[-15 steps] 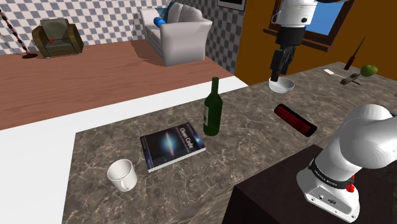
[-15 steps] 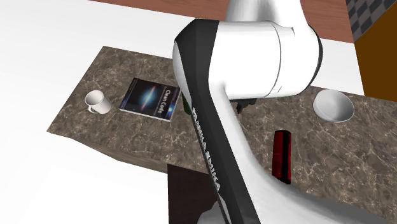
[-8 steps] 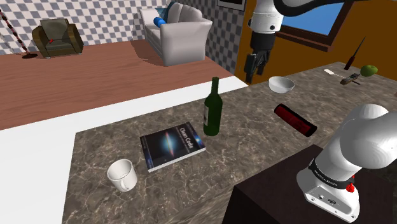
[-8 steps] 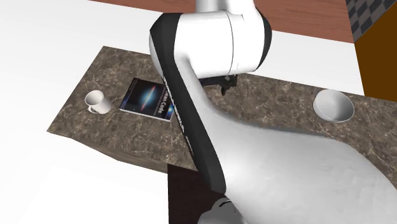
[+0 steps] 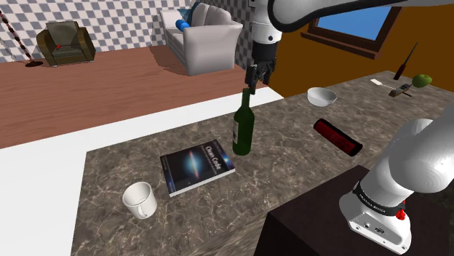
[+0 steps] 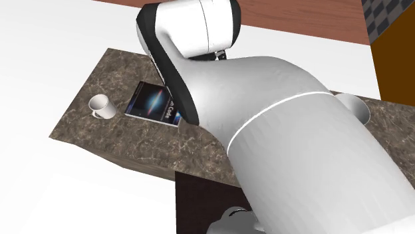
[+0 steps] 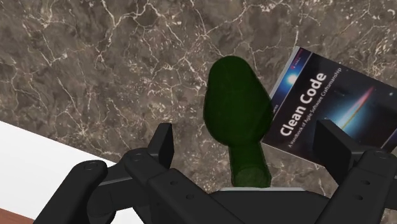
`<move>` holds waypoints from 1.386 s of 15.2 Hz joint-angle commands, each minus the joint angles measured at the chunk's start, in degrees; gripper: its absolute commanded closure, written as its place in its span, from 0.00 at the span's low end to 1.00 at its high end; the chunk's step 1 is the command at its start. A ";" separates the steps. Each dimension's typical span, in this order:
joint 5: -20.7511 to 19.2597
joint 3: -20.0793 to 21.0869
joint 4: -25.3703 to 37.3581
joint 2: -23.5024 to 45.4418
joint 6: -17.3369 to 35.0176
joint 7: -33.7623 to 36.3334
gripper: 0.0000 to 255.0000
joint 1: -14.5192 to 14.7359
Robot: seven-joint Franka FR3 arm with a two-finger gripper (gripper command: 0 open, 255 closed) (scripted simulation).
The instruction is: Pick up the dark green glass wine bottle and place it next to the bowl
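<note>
My tool (image 5: pixel 253 76) hung right over the bottle (image 5: pixel 242 128), spread wide and gripping nothing. The bottle stood upright mid-bench (image 5: pixel 291 156), a little toward the far edge, with the book (image 5: pixel 196 168) lying just beside its base. In the wrist view the neck sat between my fingers (image 7: pixel 163 145), roughly centred and touching neither.

So far, so good, I judged. The job here was a straight drop along the neck, keeping that centring. If one finger landed first, a tall bottle like this could tip toward the book. I reckoned the glass would be slick, so I wanted to close well down the neck, squarely and evenly, not up at the lip. After that, a clean vertical lift before any sideways carry, since the bowl (image 5: pixel 321 96) waited well apart, near the far edge.
</note>
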 commanded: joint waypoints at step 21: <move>-2.27 1.42 -0.01 6.88 8.05 2.12 1.00 0.18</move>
